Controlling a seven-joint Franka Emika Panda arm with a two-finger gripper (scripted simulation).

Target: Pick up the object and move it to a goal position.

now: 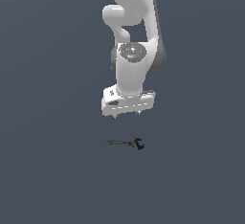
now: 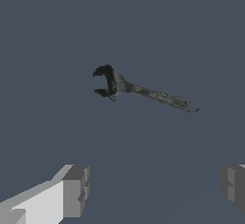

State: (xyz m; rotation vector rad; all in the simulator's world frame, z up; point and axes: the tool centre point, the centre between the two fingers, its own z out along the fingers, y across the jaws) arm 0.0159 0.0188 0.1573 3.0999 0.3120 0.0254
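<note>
The object (image 1: 125, 143) is a small dark wrench lying flat on the grey floor, its forked jaw toward the exterior view's right. In the wrist view the wrench (image 2: 143, 92) shows in full, with a slender handle and an open jaw. My gripper (image 1: 127, 114) hangs a short way above the wrench and slightly behind it, not touching it. Its fingers (image 2: 76, 189) stand wide apart with nothing between them, so the gripper (image 2: 155, 185) is open.
The white arm (image 1: 131, 36) rises straight above the gripper. A plain dark grey floor (image 1: 48, 170) spreads all around, and no other objects or edges show.
</note>
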